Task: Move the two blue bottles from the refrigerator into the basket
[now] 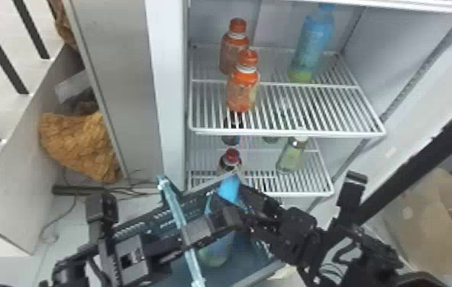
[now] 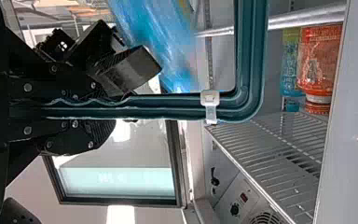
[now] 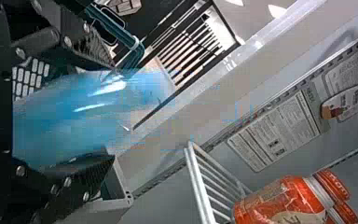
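At the basket (image 1: 250, 275), the right gripper (image 3: 112, 112) was opening to release one blue bottle (image 3: 70, 109), the left gripper (image 2: 116, 105) clasped the handle (image 2: 252, 56). Loading apparently wanted a settled release; the other bottle (image 1: 313, 42) stood refrigerated.

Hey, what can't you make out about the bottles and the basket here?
- Blue bottle being released: its middle, in the head view, hidden by the left arm and right arm; in the right wrist view its surface is too blurred for detail.
- Basket: its near side, cut off by the head view's bottom edge.
- Rear dark bottle: partly hidden in the head view by the wire shelf above it.
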